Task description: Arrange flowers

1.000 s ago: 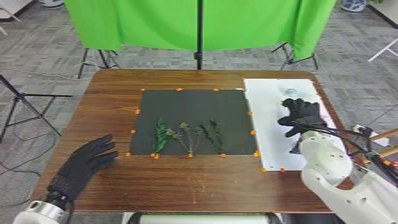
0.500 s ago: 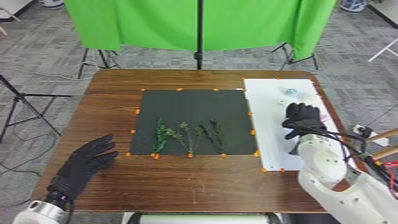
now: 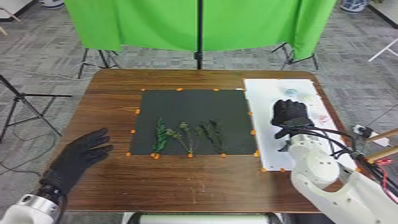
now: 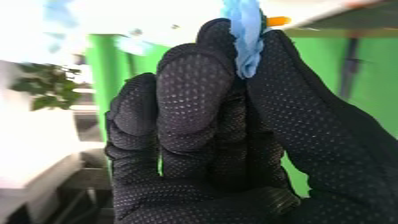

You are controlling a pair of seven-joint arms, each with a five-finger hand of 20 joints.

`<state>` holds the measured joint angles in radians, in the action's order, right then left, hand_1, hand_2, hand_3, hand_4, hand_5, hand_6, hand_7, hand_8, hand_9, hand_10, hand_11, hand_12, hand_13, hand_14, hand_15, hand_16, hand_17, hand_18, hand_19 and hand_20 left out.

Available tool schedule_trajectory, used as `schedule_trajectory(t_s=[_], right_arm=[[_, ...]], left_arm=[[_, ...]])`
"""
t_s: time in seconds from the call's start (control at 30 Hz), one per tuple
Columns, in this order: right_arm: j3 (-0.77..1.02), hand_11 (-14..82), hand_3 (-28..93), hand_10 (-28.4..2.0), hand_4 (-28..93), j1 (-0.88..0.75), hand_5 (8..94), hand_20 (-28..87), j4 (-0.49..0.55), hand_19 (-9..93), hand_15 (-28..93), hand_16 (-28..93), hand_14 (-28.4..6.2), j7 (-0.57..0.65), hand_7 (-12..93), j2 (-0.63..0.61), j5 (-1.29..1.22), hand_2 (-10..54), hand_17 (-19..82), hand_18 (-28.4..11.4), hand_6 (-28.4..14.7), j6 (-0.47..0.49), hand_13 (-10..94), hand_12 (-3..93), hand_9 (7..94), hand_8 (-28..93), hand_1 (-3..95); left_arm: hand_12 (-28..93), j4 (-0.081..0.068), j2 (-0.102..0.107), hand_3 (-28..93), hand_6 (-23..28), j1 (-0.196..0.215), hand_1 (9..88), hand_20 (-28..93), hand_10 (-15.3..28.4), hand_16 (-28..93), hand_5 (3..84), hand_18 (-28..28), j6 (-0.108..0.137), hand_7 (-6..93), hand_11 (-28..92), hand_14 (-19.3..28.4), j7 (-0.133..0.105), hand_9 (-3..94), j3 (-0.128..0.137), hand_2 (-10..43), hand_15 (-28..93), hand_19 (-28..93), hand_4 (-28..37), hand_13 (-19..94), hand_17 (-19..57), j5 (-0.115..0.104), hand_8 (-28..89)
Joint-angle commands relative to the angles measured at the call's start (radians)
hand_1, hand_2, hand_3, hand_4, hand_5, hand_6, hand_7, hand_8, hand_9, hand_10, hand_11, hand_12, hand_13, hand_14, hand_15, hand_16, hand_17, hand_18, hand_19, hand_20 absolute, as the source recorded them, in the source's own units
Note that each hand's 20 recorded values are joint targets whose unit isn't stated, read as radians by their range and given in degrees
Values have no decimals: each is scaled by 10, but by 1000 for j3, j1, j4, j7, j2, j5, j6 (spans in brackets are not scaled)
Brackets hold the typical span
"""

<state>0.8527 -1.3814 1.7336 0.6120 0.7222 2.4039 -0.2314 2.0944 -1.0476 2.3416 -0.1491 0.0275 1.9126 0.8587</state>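
Note:
On the white sheet (image 3: 275, 157), my right hand (image 3: 289, 114) hangs over the middle. In the right wrist view, a thin blue petal-like flower (image 4: 246, 42) is pinched between the thumb and a finger of my right hand (image 4: 200, 165). A pale bluish flower (image 3: 291, 92) lies on the sheet beyond the hand, and a pink one (image 3: 322, 118) is beside it. On the dark mat (image 3: 194, 102) lie a leafy green stem (image 3: 161, 136), a thin branching sprig (image 3: 185, 135) and a dark leafy sprig (image 3: 213, 134). Left of the mat, my left hand (image 3: 78, 156) is open, its fingers straight.
Orange markers edge the mat and the sheet on the brown table (image 3: 200, 185). A green curtain (image 3: 151, 30) hangs on a stand behind the table. Black cables run along my right arm.
My right hand has moved left over the white sheet, uncovering more of its right side. The left hand has shifted slightly left and forward. The stems on the mat have stayed put.

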Motion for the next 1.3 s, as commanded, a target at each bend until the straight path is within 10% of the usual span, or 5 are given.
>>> schedule_trajectory(t_s=[0.03,0.13,0.43,0.87,1.3], right_arm=[[-12,220,837,-47,-283,72,706,416,99,822,485,420,10,-116,541,51,34,-95,372,-174,-12,-43,822,477,851,-169,533],[-78,219,839,-47,-283,137,705,417,120,822,486,420,8,-162,542,58,14,-95,370,-174,-11,-54,822,477,852,-169,531],[-285,217,833,-47,-283,357,701,420,-6,819,493,420,7,-345,545,254,10,-95,364,-170,-10,27,812,481,850,-167,532],[-444,219,829,-47,-283,459,697,422,-116,817,496,415,7,-408,546,423,25,-95,363,-168,-6,76,809,478,847,-165,531],[-529,220,833,-44,-283,415,694,422,-198,815,499,412,7,-423,549,521,97,-95,363,-168,-5,134,808,474,847,-166,527]], left_arm=[[145,-14,62,709,43,-46,256,-7,118,-40,305,223,28,198,214,154,4,264,21,7,380,533,-283,215,-92,-17,-105],[145,-25,52,709,43,-58,256,-7,116,-40,304,222,70,198,213,154,-52,263,-11,7,379,533,-283,215,-91,-20,-105],[146,-44,67,709,42,-75,258,-7,116,-39,302,222,115,199,211,152,-39,262,-24,7,376,533,-283,212,-90,-56,-105],[147,-114,115,709,40,-197,260,-7,115,-37,297,222,108,202,211,150,-36,258,-120,9,374,533,-283,210,-89,-73,-107],[148,-116,116,710,41,-207,260,-7,116,-38,297,222,102,200,212,151,-34,258,-141,8,377,534,-283,211,-89,-69,-106]])
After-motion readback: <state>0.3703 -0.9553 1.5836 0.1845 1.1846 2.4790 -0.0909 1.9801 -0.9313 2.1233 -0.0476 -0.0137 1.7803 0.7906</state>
